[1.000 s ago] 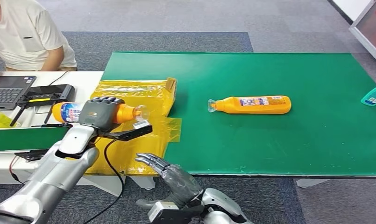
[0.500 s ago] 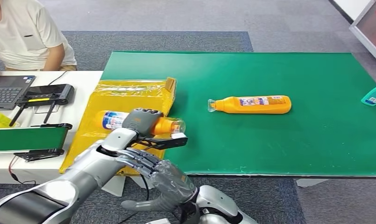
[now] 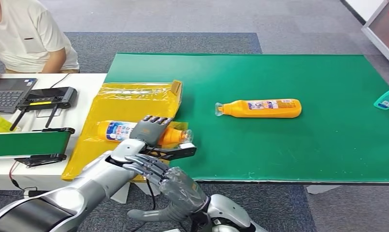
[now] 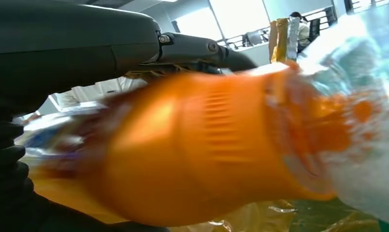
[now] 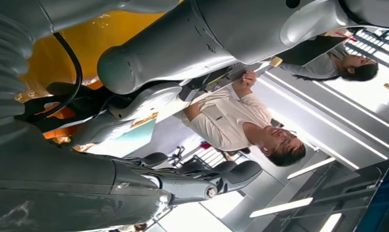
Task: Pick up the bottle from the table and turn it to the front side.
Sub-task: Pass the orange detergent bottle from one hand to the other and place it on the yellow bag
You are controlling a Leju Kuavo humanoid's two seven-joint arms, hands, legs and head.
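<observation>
- Since a second ago the left hand (image 3: 150, 129) has carried its bottle (image 3: 116, 130) from the left of the frame, beside the laptop (image 3: 8, 92), rightward and lower, over the yellow plastic sheet (image 3: 129, 99); in the last half second it has barely shifted.
- Its fingers are opening off the orange body near the neck; the label end points left and the clear cap right, so the bottle lies roughly level.
- Just below, at lower centre, the right hand (image 3: 170, 181) is close under the left forearm, fingers apart and holding nothing.
- A second orange bottle (image 3: 260, 108) lies on its side on the green table (image 3: 289, 150), right of centre, untouched.
- By my reading the pick-up is done; the turn to the front is what remains, and I cannot tell how much turning is still needed.
</observation>
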